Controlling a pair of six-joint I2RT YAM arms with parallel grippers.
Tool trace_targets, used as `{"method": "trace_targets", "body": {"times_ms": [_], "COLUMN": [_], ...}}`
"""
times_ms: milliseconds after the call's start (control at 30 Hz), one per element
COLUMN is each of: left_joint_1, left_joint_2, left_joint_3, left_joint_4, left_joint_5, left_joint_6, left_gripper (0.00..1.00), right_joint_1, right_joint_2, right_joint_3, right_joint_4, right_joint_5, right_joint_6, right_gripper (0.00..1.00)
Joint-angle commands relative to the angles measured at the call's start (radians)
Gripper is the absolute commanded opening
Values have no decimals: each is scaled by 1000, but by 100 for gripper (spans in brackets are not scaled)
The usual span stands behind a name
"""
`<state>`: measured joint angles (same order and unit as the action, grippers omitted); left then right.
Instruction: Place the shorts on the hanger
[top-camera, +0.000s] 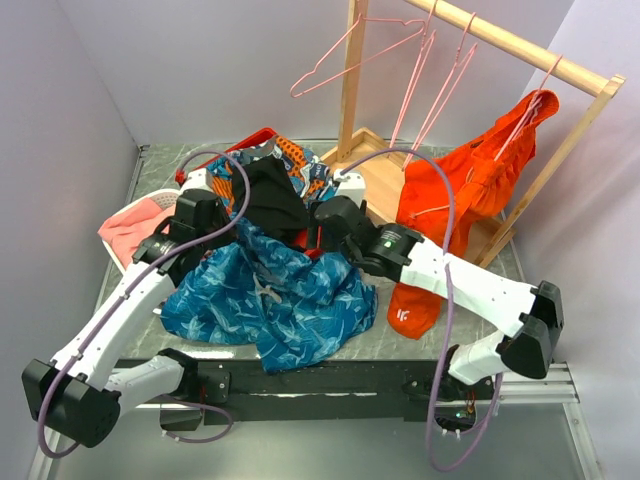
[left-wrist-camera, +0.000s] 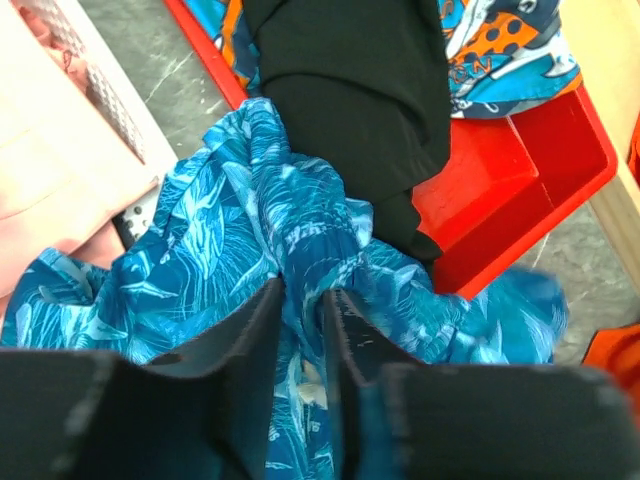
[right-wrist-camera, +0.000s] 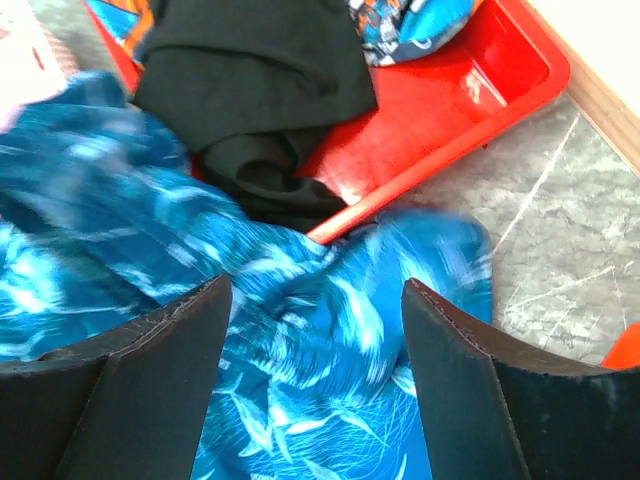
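The shorts (top-camera: 270, 300) lie crumpled on the tabletop (right-wrist-camera: 560, 230), at 6 o'clock from the red bin (left-wrist-camera: 520, 170), with one edge running under the black garment (left-wrist-camera: 350, 90) that spills out of the bin. The left jaws are pressed together on a raised fold of the shorts. The right jaws hang spread over the same cloth, at about 3 o'clock from the left ones, gripping nothing.

The step in hand looks like securing a two-point hold. The right jaws should drop onto a ridge of teal cloth near the waistband, clear of the black garment, so that only the shorts come up. Lift both ends evenly and keep the cloth taut. The hanger (top-camera: 412, 88) waits on the wooden rail (top-camera: 520, 48) toward 1 o'clock, and slack cloth may snag there.
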<state>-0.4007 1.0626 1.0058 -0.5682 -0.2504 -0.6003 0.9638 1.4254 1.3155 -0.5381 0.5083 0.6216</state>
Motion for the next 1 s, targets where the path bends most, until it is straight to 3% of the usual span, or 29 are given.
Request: {"method": "trace_targets", "body": {"times_ms": [0,67,200,267,333,433,667,967], "left_joint_1": [29,37,39,39,39,39,39,39], "left_joint_2": [11,19,14,4,-6,-13,-62,-90], "left_joint_3": [30,45,74,70,63,50,19,1], "left_joint_4": [54,53,44,50,66,85,99,108], "left_joint_5": [65,77,96,92,94,103,48,25], "left_joint_6": [30,45,73,85,92,97,100,99], "left_gripper": [32,47,56,72,82,89,91,91], "right_joint_1": [38,67,49,0,-69,-152,-348,-519], "right_joint_2": [-100,-114,-132,-128,-123,-126,-117,55], "right_joint_3": [100,165,303,388,459,522,573,732], "right_joint_4": [9,-29,-108,-173,-207,-241,-240,-261], "right_joint_5": [2,51,134,121,127,141,133,164], "right_joint_6": [-43,-60,-95,-94,-94,-97,-86,-92], "right_gripper": [76,76,75,75,74,73,70,64]}}
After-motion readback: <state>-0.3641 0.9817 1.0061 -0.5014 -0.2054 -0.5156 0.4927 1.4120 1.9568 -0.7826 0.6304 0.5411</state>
